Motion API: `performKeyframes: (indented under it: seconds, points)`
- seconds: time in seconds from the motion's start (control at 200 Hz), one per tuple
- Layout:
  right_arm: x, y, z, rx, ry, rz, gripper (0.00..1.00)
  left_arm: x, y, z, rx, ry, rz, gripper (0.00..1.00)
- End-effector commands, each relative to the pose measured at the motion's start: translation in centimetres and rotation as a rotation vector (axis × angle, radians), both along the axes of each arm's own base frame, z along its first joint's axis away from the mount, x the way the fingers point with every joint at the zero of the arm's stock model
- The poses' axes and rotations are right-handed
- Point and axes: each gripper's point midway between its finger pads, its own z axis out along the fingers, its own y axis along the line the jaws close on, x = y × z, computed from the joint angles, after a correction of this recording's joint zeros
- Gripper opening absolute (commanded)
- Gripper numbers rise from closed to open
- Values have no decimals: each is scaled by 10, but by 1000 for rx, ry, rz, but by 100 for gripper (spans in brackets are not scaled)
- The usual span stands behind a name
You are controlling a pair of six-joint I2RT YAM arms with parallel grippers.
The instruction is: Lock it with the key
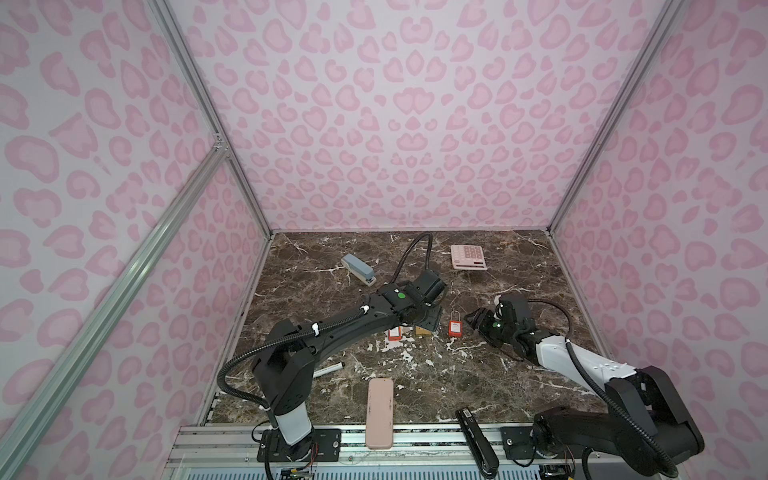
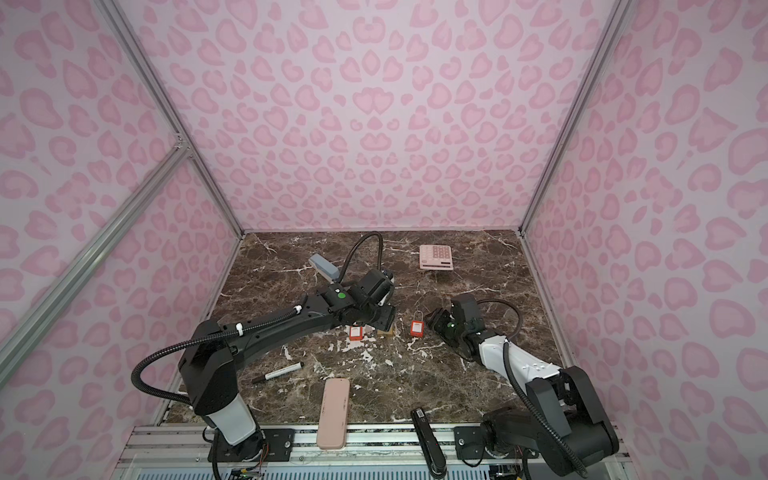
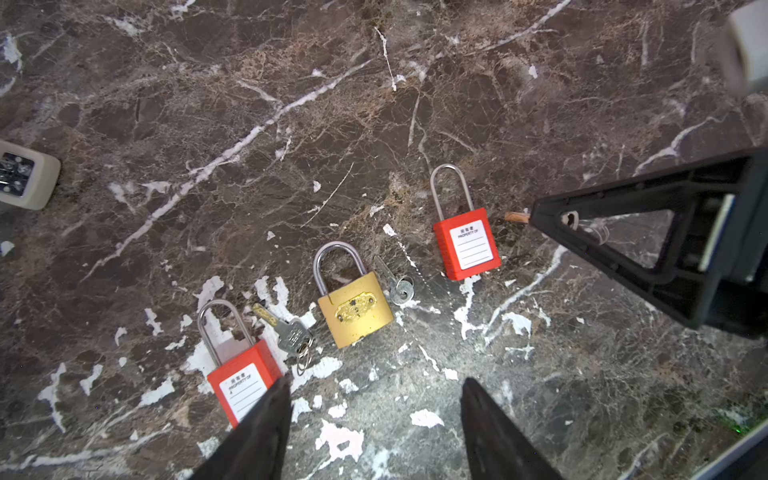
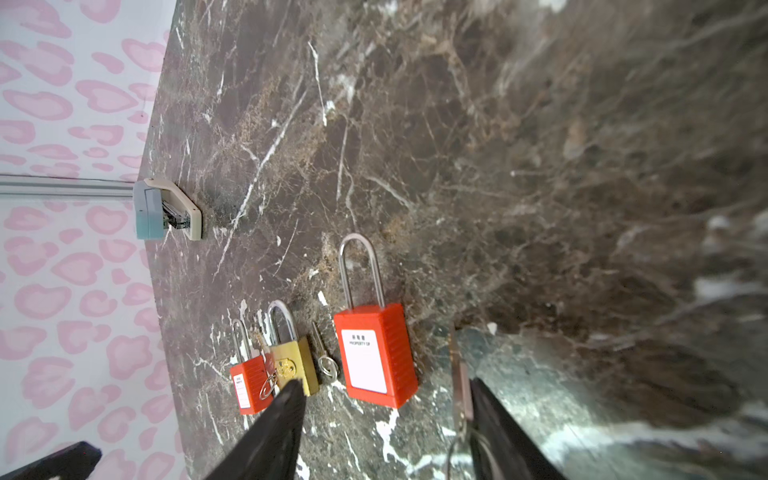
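A pink case point(image 1: 379, 415) and a black stapler point(image 1: 477, 440) lie nearest, at the lower edge of both top views, crossing the metal rail point(image 1: 432, 434). Above them, near mid-frame on the marble tabletop point(image 1: 316, 291), three padlocks lie flat in a row, shackles toward the back wall. The red padlock point(image 1: 455, 327) is rightmost, the brass padlock point(image 3: 355, 305) is in the middle and a second red padlock point(image 3: 243, 384) is leftmost. The right gripper point(image 4: 386, 382) sits low just right of the red padlock, jaws spread wide; the key point(image 4: 460, 374) lies along the inner face of one finger, tip poking past the fingertip, not pinched; whether it rests on the tabletop I cannot tell. The left gripper point(image 3: 376, 382) hangs over the brass padlock, jaws wide and empty. A small silver key point(image 3: 395, 282) lies just beside the brass padlock; a ringed key point(image 3: 289, 330) lies between it and the second red padlock. A grey stapler point(image 1: 358, 270) and a pink calculator point(image 1: 468, 257) lie toward the back of the tabletop.
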Motion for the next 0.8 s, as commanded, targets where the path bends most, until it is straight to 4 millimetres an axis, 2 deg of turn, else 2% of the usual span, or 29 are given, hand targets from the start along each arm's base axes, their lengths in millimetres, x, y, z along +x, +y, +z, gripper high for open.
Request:
performKeyframes:
  seconds: [0.0, 0.205, 0.565, 0.795]
  points:
    - [-9, -6, -6, -111, 22, 62, 63, 2, 1, 0, 14, -4, 2, 67]
    - [-11, -16, -10, -95, 29, 21, 64, 3, 1, 2, 18, -7, 4, 67]
    - [-13, -8, -18, -38, 68, 43, 64, 3, 2, 4, 24, -9, -3, 67]
    - [-27, -8, -21, 7, 107, 21, 65, 1, 2, 4, 24, -5, -3, 67]
